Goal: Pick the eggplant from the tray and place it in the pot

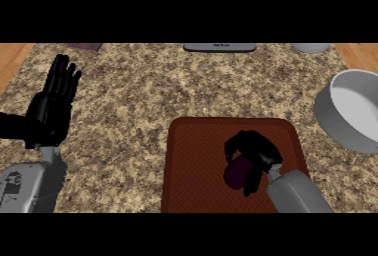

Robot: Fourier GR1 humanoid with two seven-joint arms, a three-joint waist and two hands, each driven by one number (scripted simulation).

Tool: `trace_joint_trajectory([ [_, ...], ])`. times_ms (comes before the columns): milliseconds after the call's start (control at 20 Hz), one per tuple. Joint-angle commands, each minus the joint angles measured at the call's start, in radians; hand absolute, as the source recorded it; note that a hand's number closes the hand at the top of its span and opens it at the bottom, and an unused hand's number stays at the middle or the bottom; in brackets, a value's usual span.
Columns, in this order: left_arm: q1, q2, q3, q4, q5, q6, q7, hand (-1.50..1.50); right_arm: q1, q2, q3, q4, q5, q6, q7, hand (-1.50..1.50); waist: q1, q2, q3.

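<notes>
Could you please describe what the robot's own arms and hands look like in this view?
Both forearms are smooth light grey casings with rounded edges; the left forearm carries small dark markings near the lower edge. Each narrows to a thin grey wrist joint. The left hand and right hand are glossy black, with slender segmented fingers. No cables show.

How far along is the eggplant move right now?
Done: the right hand has reached the tray and curled round the eggplant. In hand: the grasp, with the eggplant over the tray. Left: carry it to the pot at the right and release. The left hand rests open at the left.
</notes>
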Motion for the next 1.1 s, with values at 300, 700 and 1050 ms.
trace_joint_trajectory([
  [300,-0.003,-0.026,-0.017,-0.004,-0.016,0.006,0.026,0.00,-0.056,0.082,-0.069,-0.034,0.128,-0.102,0.251,1.50,0.003,0.015,0.018],
  [700,-0.028,-0.026,-0.042,-0.015,-0.010,-0.030,0.000,0.00,-0.396,0.046,-0.406,0.168,0.246,-0.293,0.782,1.50,0.097,0.054,0.014],
  [1050,-0.048,-0.034,-0.060,-0.014,-0.018,-0.029,0.013,0.00,-0.606,-0.045,-0.443,0.304,0.548,-0.433,1.210,1.50,0.105,0.045,0.013],
])
